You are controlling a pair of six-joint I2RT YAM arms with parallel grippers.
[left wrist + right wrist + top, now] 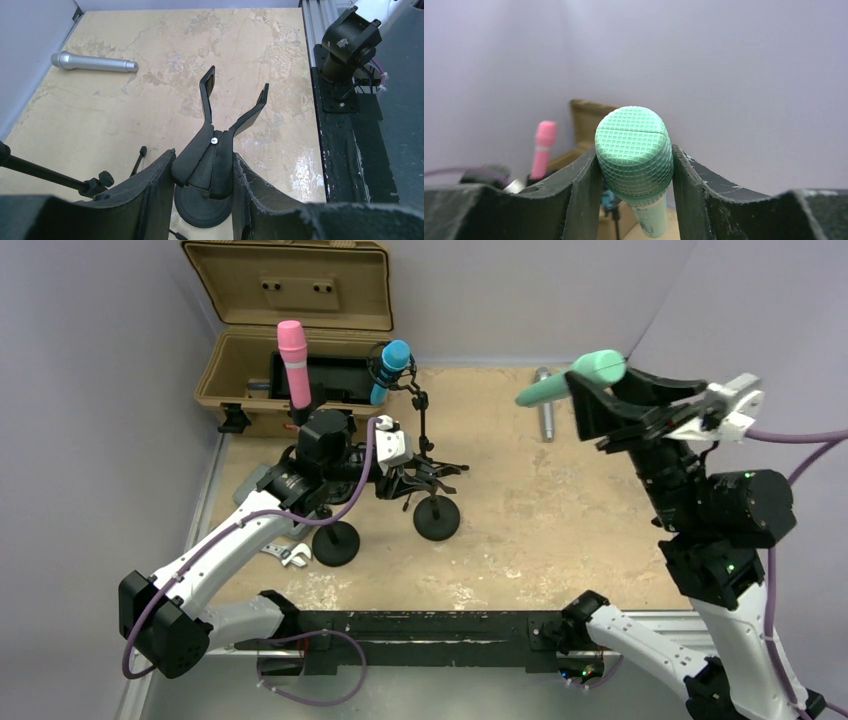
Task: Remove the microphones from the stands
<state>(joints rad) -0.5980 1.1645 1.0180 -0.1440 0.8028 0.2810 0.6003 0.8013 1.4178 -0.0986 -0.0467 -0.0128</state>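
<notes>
Microphones number four by our count. We see the mint-green microphone (592, 370) off its stand, raised in the air at the right side, slanting with its head uppermost. The right hand (594, 392) holds it, one finger pressed against each side just below the grille. The pink microphone (293, 360) stands upright in front of the open tan case (290, 300). Just beside it, the blue microphone (392, 365) tilts on a thin stand. The silver microphone (545, 410) lies flat on the tabletop (560, 530), apart from the rest.

The left hand (202, 170) is narrow, clamped on the lower part of the forked clip (220, 132). That clip's two prongs hold nothing. Its round base (437, 518) rests on the tabletop, and we count a second round base (335, 542) nearby, with one wrench (288, 555) beside it.
</notes>
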